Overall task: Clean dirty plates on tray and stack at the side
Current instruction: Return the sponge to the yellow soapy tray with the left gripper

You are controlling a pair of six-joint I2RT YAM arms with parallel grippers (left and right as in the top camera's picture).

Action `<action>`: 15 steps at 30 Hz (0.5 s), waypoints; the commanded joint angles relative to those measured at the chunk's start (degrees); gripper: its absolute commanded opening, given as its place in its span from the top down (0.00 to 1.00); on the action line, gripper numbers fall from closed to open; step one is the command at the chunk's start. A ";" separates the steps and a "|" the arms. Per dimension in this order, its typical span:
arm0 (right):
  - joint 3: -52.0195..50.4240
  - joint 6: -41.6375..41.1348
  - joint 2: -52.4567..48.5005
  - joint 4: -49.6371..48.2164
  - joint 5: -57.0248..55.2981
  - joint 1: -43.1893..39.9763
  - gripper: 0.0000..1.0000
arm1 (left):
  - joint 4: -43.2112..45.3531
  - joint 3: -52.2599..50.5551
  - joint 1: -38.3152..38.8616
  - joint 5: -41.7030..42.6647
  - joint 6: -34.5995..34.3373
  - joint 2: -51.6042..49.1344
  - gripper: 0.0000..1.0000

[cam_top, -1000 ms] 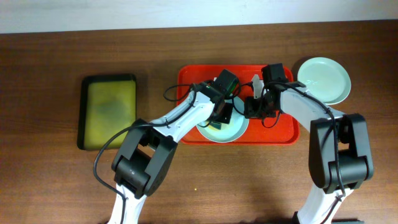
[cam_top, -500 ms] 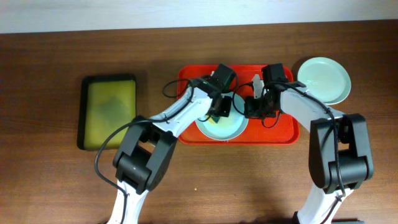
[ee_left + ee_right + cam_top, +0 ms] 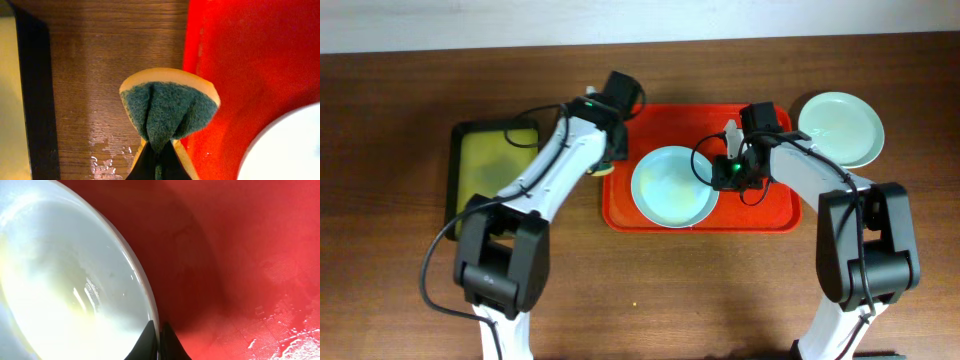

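A pale blue plate [image 3: 672,187] lies on the red tray [image 3: 768,210]. My right gripper [image 3: 723,176] is shut on the plate's right rim; the right wrist view shows the rim [image 3: 142,287] pinched between the fingers [image 3: 159,339] above the tray [image 3: 250,255]. My left gripper [image 3: 607,160] is shut on a yellow sponge with a green scouring face [image 3: 167,107], held over the wood just left of the tray's left edge [image 3: 200,65]. A pale mint green plate [image 3: 840,129] sits on the table right of the tray.
A black-rimmed yellow-green tray [image 3: 498,175] lies at the left, its black rim [image 3: 35,100] in the left wrist view. Water drops wet the wood [image 3: 107,150] below the sponge. A white wall edge runs along the back.
My left gripper has lifted the sponge off the blue plate and moved left, past the tray's left edge. The right gripper stays on the plate's rim.
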State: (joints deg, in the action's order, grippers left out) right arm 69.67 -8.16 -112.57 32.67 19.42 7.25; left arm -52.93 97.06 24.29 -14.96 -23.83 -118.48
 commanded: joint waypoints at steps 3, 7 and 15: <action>0.00 0.20 -1.05 0.07 -2.05 0.24 0.96 | -0.31 -0.24 -12.81 8.31 -0.98 2.25 1.00; 0.00 0.20 -1.05 0.02 -2.05 0.24 0.96 | -0.74 -0.26 -21.62 8.13 -0.96 2.25 1.00; 0.00 0.20 -1.05 -0.17 -2.05 0.24 0.96 | -0.35 -0.59 -28.22 7.23 -0.98 1.99 1.00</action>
State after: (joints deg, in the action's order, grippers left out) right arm 69.65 -8.19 -112.57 32.58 19.42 7.25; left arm -53.49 97.06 -2.28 -7.27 -24.05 -118.45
